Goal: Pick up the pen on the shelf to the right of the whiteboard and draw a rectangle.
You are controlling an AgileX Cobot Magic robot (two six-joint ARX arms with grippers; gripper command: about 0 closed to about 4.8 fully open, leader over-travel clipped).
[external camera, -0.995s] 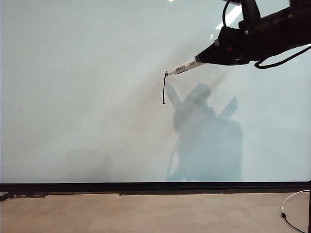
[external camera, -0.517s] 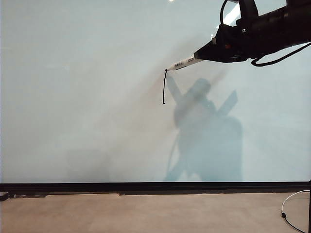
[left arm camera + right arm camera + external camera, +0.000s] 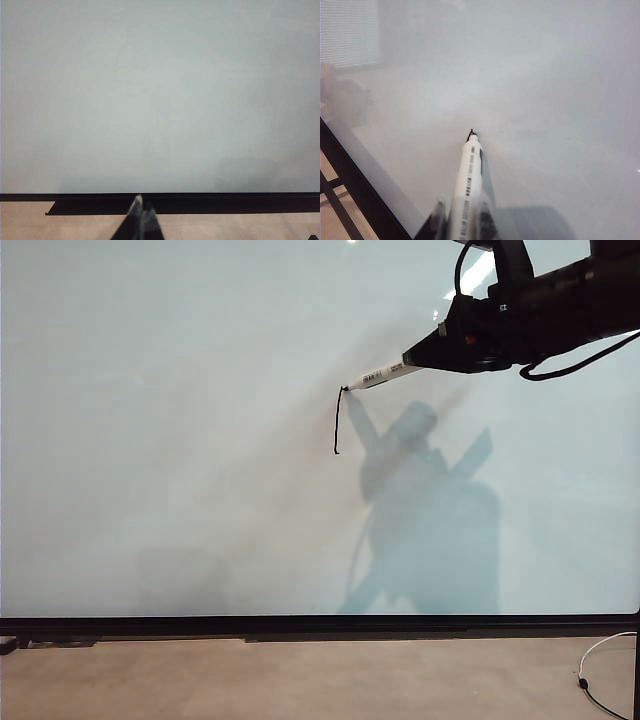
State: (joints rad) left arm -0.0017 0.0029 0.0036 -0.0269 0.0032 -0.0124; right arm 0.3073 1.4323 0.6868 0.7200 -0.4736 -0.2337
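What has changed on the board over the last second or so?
Very little. The pen in the right gripper edged up and came back a touch; its tip sits at the top of the single black vertical stroke, which looks no longer than before. The grip on the pen is unchanged. The left gripper rests shut, low before the whiteboard, which bears no other marks.

Exterior view faces the whiteboard [image 3: 180, 440] head-on, both wrist views look at it, right closest

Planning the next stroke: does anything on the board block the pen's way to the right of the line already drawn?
Nothing visible does. The right gripper holds the slim white marker, tip at the short black line's top; the glossy pale whiteboard beyond is bare.
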